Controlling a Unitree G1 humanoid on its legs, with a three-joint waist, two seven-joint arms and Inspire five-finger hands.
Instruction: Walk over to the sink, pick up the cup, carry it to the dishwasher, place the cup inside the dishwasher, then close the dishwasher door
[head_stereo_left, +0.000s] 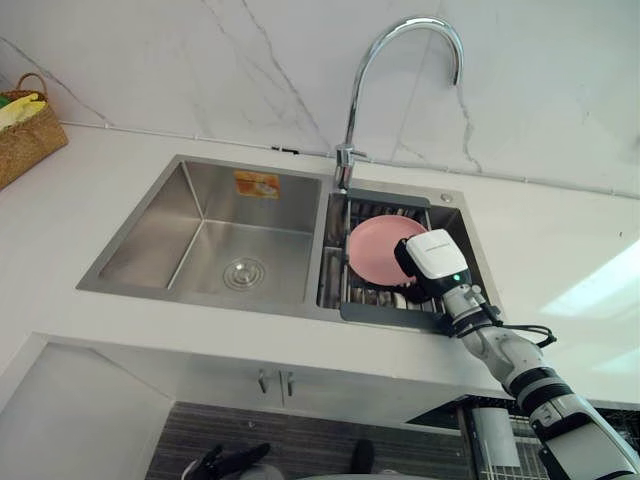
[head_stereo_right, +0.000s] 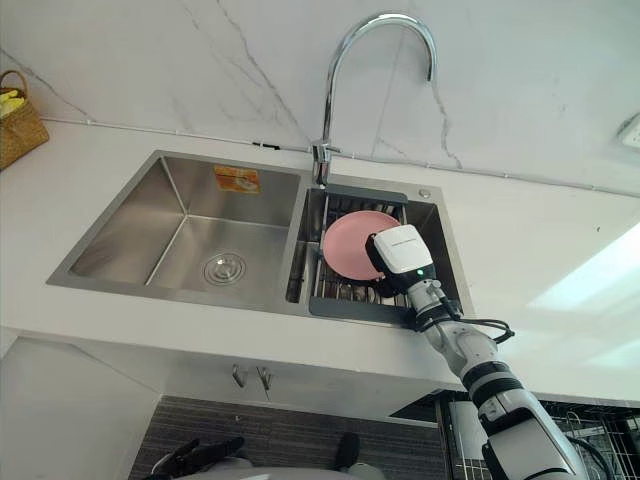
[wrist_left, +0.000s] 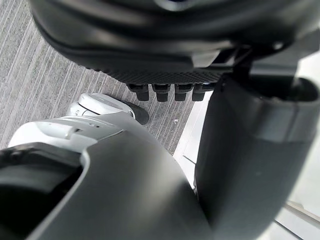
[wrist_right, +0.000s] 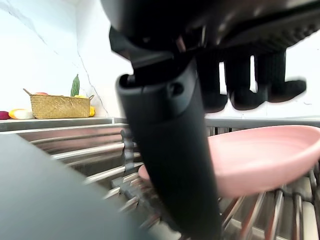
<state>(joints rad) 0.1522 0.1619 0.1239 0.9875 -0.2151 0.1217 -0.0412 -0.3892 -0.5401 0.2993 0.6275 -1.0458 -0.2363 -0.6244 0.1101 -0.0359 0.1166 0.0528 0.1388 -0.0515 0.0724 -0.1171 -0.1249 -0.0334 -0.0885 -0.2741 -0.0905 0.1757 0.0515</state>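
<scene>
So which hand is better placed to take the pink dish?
Right: the right hand is at the dish on the sink rack; the left hand hangs low by the floor.

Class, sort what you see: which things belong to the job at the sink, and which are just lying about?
Job in hand:
right hand, reaching over the pink plate
rack holding the plate
sink

Lying about:
tap
wicker basket
left hand, idle near the floor
</scene>
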